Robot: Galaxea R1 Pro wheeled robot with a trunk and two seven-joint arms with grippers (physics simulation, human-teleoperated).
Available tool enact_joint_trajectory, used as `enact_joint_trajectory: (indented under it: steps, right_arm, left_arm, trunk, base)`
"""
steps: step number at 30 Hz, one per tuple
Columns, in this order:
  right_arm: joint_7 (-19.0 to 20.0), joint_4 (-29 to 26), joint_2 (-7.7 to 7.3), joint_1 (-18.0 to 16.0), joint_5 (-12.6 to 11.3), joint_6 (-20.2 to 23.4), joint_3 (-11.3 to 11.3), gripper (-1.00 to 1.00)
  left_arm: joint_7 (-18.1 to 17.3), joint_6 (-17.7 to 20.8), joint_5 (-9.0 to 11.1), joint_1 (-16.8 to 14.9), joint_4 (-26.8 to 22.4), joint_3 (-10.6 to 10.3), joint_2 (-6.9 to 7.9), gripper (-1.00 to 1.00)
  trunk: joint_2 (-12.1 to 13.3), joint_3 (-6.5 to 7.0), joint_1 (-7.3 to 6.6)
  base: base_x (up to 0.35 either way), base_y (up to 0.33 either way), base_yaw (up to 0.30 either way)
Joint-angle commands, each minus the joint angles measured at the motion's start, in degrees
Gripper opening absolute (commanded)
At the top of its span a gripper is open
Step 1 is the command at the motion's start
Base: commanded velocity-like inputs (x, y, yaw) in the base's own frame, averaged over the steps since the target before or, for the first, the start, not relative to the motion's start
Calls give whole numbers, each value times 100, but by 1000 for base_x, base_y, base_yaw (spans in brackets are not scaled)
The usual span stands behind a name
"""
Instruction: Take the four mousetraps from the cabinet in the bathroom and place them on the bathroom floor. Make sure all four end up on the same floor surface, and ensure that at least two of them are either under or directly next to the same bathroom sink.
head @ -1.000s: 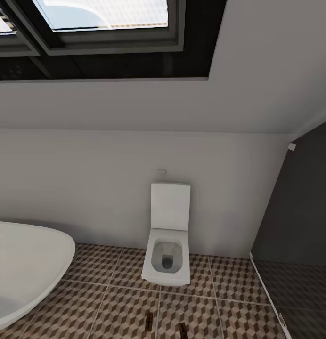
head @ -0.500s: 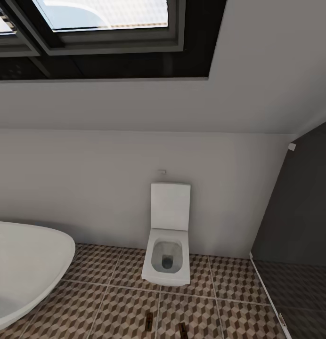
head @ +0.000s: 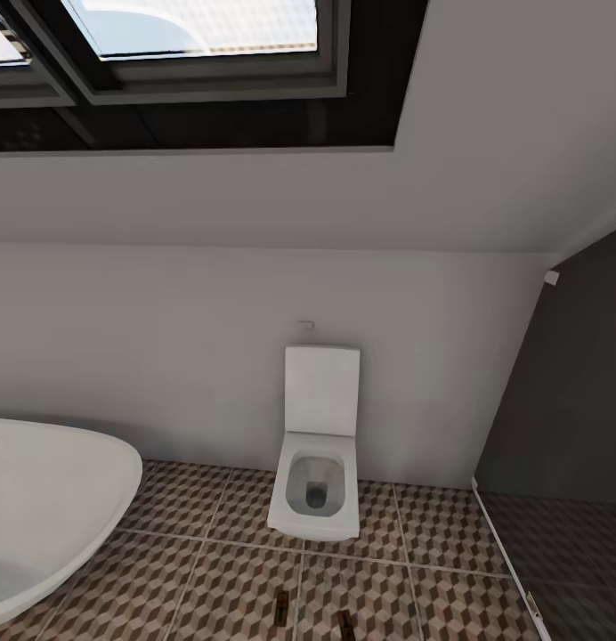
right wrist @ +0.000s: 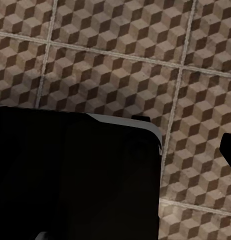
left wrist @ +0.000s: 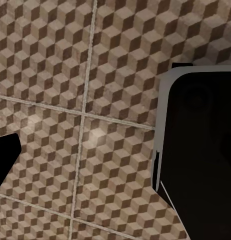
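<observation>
Lying on bathroom floor (head: pixel 210 579) — 2 mousetraps (head: pixel 280 610), lengthwise toward toilet (head: pixel 315 472).

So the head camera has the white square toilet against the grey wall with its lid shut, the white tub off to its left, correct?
Not quite: the white square toilet has its lid raised against the grey wall, and the head view looks into the open bowl. The rest holds: the white tub sits to its left on the cube-patterned tile floor.

Two mousetraps (head: pixel 281 609) on bathroom floor (head: pixel 210 579), near frame's lower edge. One toilet (head: pixel 317 463). One bathtub (head: pixel 50 507). Two skylight panes (head: pixel 201 27).
</observation>
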Motion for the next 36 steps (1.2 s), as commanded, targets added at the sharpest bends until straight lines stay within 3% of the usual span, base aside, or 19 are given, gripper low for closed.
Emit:
enact_joint_trajectory:
  steps: [1,36]
  right_arm:
    - [-6,6,0,-5,-23,-19,35,100]
    - [-4,6,0,-4,-23,-19,35,100]
  left_arm:
    - [16,-15,28,-4,5,-49,-1,100]
    - [16,-15,28,-4,5,-50,-1,100]
  trunk:
    - [-11,-11,3]
    - [-11,-11,3]
  base:
    - [0,0,0]
    - [0,0,0]
